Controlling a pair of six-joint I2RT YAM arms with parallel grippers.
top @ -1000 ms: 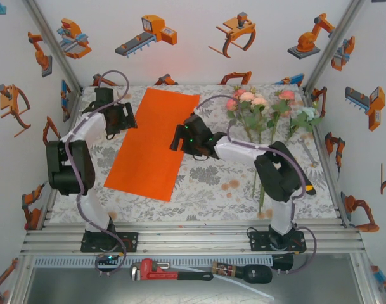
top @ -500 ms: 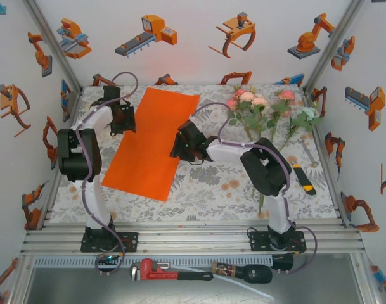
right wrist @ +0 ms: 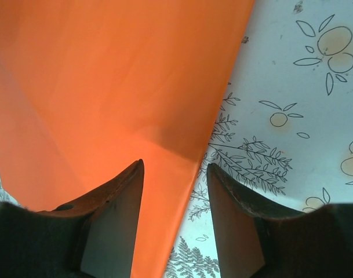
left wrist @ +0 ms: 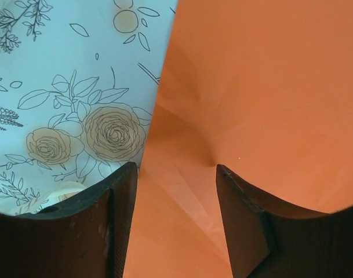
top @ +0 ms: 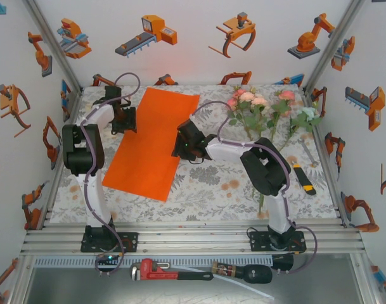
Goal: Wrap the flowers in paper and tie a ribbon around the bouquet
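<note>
Orange paper, left tool and right tool straddling opposite edges

Top view is bright with even, diffuse light and sharp throughout: short soft shadows beside the arms, a faint orange glow off the paper on the white back wall at upper centre, frame posts leaning outward at the corners. Wrist views are well lit, with the paper saturated in smooth gradients, a shaded pucker at centre of the left one, and tablecloth print crisp with a cool cast. Left gripper and right gripper come out near-black and soft along the bottom edge, with a dull shadow band on the paper just above the right one.
</note>
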